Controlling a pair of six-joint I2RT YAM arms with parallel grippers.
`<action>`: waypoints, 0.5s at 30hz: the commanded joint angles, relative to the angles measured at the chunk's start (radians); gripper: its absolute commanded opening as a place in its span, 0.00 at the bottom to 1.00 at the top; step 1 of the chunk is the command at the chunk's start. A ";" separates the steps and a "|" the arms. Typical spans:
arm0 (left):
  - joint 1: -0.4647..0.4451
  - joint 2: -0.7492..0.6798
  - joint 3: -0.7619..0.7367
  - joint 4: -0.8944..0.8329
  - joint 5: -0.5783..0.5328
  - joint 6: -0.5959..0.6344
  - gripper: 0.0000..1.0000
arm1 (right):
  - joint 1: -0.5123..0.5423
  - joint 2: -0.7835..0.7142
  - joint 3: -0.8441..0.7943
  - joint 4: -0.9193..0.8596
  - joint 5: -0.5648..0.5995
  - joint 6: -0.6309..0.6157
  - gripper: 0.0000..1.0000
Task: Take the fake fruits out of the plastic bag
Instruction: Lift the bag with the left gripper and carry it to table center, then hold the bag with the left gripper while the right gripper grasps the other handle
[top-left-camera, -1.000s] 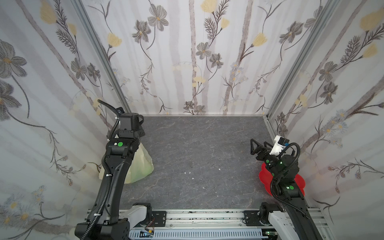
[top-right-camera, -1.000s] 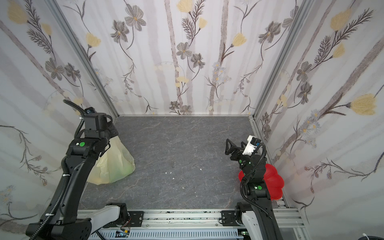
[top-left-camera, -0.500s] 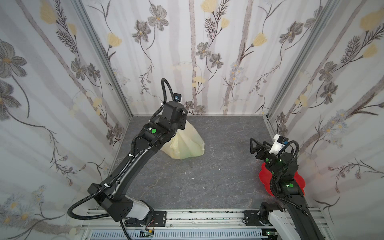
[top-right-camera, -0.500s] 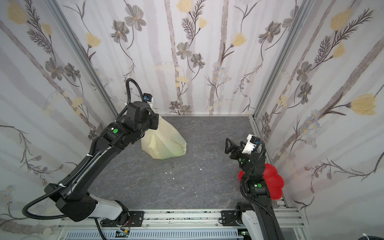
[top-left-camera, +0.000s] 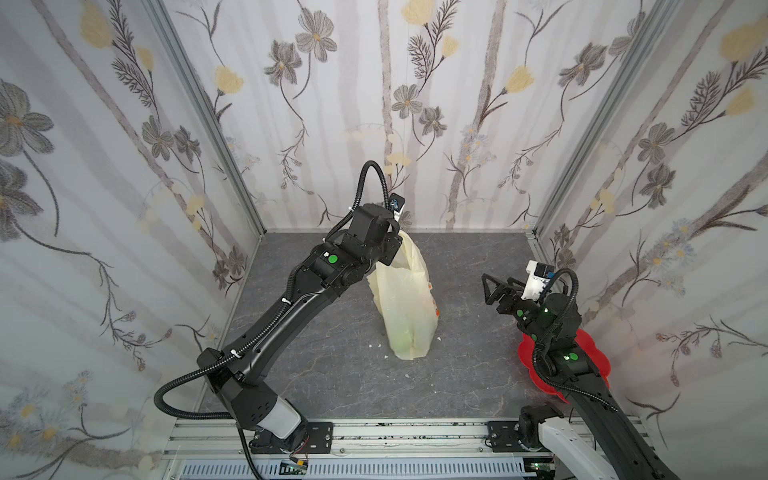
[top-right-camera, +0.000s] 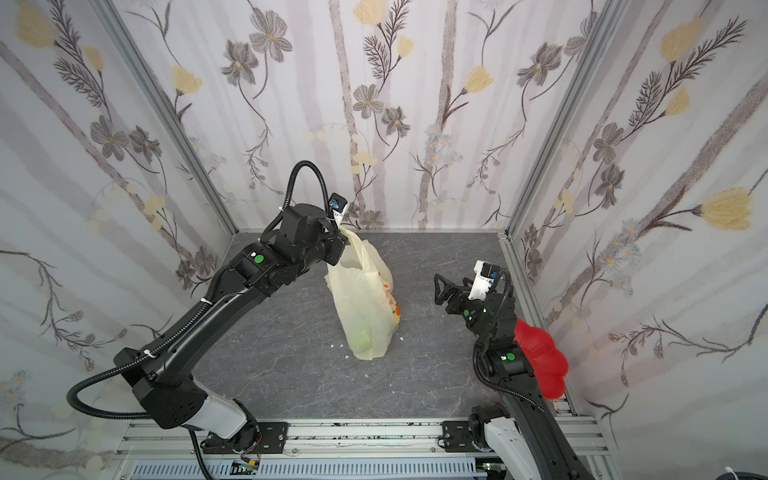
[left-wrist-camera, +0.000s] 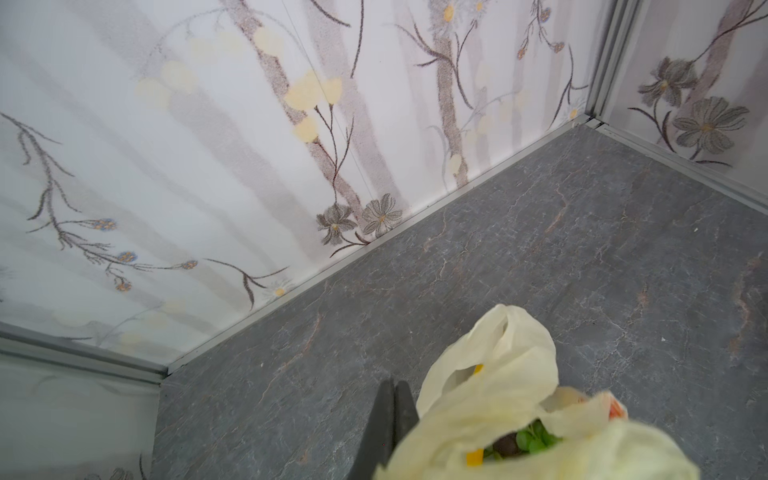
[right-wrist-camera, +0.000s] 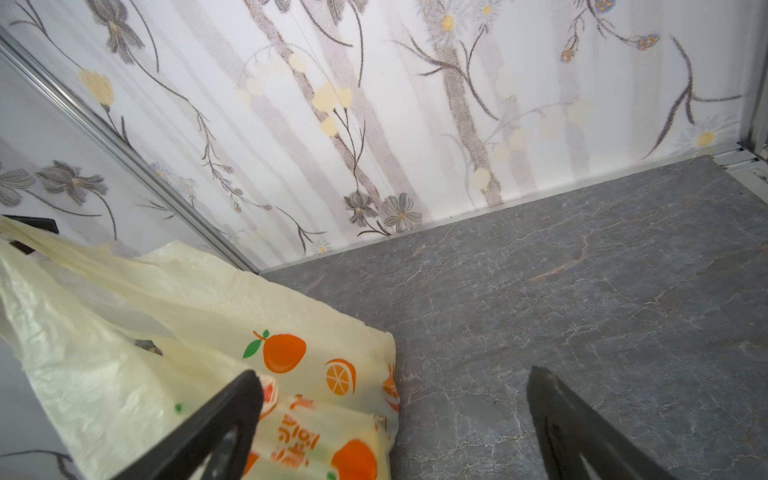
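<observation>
Left gripper (left-wrist-camera: 392, 392): we see its jaws pressed together, clamped on the top of the bag (left-wrist-camera: 498, 374). In both top views it is raised above the desk near the back wall (top-left-camera: 457, 124), close to the middle.

Bag: thin and pale yellow, it hangs stretched from the left gripper (top-left-camera: 394, 243) down to the desk (top-left-camera: 332, 353). In both top views it sits close to the middle of the floor area (top-left-camera: 405, 316) (top-right-camera: 365, 316). We cannot tell whether its bottom end rests on the desk or hangs just clear.

Bag print: orange fruit pictures and orange lettering face the right arm, and we read them best in the right wrist view (right-wrist-camera: 286, 353).

Fruits (left-wrist-camera: 536, 440): all the ones we find are inside the bag. Through its open mouth the left wrist view shows green leaves or grapes, a dark brown piece (left-wrist-camera: 505, 444) and a bit of yellow. A green blur shows through the lower bag in a top view (top-right-camera: 360, 338).

Right gripper (top-left-camera: 492, 286): jaws wide apart and holding nothing. It is lifted to the right of the bag and apart from it, pointing toward it. The right wrist view shows both fingers (right-wrist-camera: 232, 411) spread, with the bag beyond one of them.

Red dish (top-right-camera: 540, 353): lies at the right edge of the desk, partly under the right arm.

Desk: grey and marbled, with a few white crumbs (top-left-camera: 378, 345) just beside the bag's foot.
</observation>
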 joint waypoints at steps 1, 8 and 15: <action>0.009 0.027 -0.008 0.110 0.073 0.056 0.00 | 0.035 0.040 0.019 0.019 0.015 -0.028 1.00; 0.052 0.079 -0.059 0.184 0.187 0.041 0.00 | 0.134 0.151 0.074 0.012 0.027 -0.098 1.00; 0.059 0.046 -0.133 0.245 0.189 0.002 0.13 | 0.232 0.192 0.107 0.009 0.095 -0.108 1.00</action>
